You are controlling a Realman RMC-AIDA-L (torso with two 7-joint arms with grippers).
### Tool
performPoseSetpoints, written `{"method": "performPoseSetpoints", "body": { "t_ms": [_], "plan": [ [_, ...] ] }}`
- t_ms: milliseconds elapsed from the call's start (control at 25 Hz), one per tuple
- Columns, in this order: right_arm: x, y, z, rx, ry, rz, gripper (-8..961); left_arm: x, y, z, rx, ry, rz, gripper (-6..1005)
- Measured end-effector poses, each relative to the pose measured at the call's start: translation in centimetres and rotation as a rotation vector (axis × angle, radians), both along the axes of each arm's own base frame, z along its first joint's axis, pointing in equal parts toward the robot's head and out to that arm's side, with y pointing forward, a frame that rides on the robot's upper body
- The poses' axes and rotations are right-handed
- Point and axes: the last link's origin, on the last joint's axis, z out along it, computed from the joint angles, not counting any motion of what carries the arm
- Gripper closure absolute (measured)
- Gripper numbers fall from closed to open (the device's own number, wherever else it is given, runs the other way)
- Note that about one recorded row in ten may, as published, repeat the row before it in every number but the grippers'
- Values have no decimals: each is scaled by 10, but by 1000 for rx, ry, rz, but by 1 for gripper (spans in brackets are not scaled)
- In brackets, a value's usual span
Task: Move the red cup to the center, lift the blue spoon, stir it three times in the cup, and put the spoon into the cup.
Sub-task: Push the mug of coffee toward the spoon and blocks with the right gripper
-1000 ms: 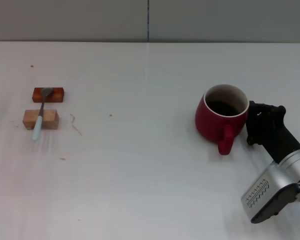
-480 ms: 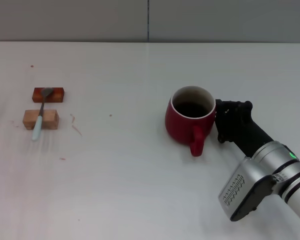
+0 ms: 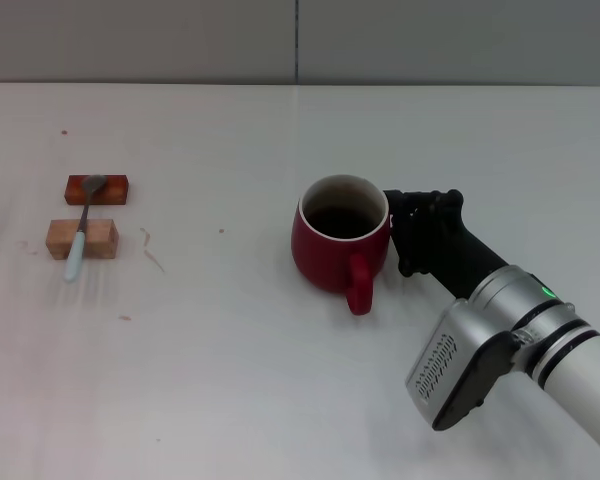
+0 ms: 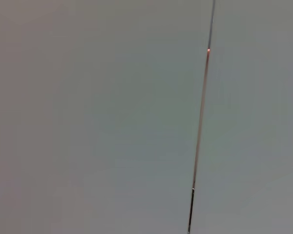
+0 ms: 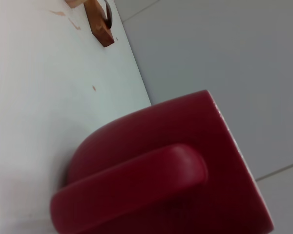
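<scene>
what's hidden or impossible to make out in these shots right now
- Right gripper: in the head view the squat dark red ceramic cup covers its fingertips, so its grip cannot be judged; the right wrist view shows cup wall and handle.
- Left gripper: in no view; the left wrist view shows only a blank grey surface.
- Slim pale-blue-handled spoon: lying across two small wooden blocks; too small to show how its bowl rests.

Looks like a robotics lab or test bench to me, not a home: bare white table (image 3: 280,400) with a few faint stains, plain grey panelled wall (image 3: 180,40) behind, nothing homey around.
</scene>
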Motion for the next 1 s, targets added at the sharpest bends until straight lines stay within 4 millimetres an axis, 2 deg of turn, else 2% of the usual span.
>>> {"method": "performPoseSetpoints", "body": {
  "t_ms": [400,1000],
  "plan": [
    [9,-10,0,13,30,-55,915,0,0,2,2,-17,-6,145],
    [-10,-32,-15,-35,113,-63,916,-1,1,4,4,-13,-5,146]
  ]
}}
